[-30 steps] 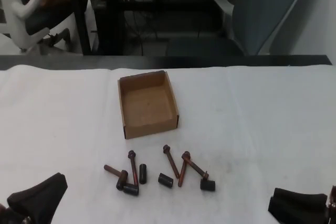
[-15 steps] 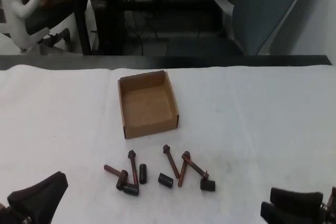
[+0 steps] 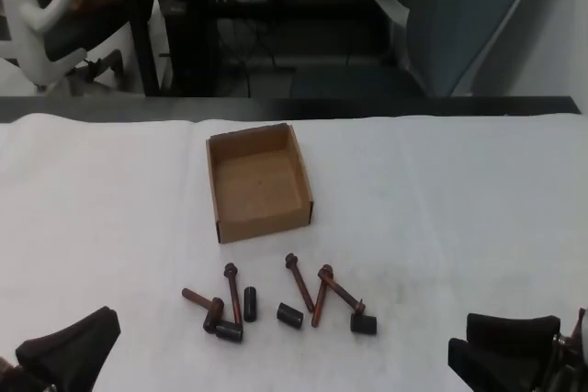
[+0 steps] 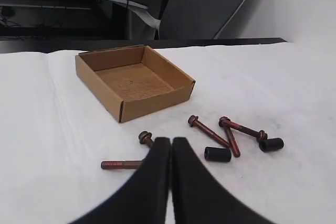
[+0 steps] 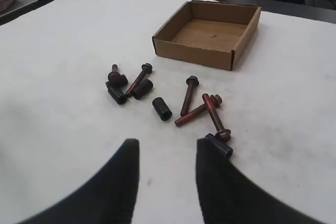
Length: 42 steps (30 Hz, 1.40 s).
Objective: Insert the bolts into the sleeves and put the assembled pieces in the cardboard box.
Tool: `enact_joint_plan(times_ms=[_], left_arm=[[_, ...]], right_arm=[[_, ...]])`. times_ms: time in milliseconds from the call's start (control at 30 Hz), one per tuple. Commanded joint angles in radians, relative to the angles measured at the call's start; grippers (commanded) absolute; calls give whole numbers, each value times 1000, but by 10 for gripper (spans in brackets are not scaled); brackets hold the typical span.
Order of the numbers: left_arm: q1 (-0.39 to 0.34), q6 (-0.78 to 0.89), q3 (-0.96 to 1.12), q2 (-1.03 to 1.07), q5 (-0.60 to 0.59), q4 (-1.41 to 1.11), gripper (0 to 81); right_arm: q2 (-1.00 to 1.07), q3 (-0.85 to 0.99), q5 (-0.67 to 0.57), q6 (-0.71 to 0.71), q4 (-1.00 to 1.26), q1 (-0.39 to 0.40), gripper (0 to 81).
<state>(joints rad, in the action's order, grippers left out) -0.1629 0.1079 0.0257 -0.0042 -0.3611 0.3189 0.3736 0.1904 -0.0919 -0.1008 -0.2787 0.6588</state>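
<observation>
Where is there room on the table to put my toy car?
Wide bare cloth lies left of the box and right of it. It is crowded where the bolts and sleeves bunch in front of the box.

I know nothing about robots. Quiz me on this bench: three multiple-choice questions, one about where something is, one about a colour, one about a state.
1. Where are the bolts relative to the box?
A inside it
B on the cloth, on its near side
C behind it

2. What colour are the sleeves?
A white
B yellow
C black

3. How is the left gripper?
A shut, empty
B wide open
C holding a bolt

Answers:
1 B, the box is empty and the bolts lie before it.
2 C, they are short dark tubes among the bolts.
3 A, its fingers meet with nothing between.
</observation>
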Motion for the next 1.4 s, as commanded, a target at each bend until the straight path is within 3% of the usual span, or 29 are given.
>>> enact_joint_plan(times_ms=[0, 233, 400, 767, 867, 1033, 1133, 1200, 1367], left_arm=[[2, -4, 0, 4, -9, 1, 18], [2, -4, 0, 4, -7, -20, 18], [2, -2, 0, 4, -7, -40, 18], [2, -3, 0, 4, -55, -47, 1], [2, 19, 0, 4, -129, -46, 108], [2, 139, 0, 4, -179, -77, 382], [0, 276, 7, 4, -289, -147, 547], [0, 278, 33, 4, -282, -128, 606], [0, 100, 147, 25, -184, 36, 623]], right_arm=[[2, 10, -3, 16, -1, 2, 349], [14, 19, -3, 45, 58, 2, 349], [114, 148, -3, 62, -63, 2, 349], [642, 559, -3, 361, -313, -2, 349], [781, 605, -3, 438, -315, -4, 349], [1014, 671, 12, 587, -348, -76, 360], [1121, 719, 12, 623, -426, -123, 512], [1161, 738, 15, 636, -473, -143, 594], [1173, 752, 24, 673, -499, -143, 574]])
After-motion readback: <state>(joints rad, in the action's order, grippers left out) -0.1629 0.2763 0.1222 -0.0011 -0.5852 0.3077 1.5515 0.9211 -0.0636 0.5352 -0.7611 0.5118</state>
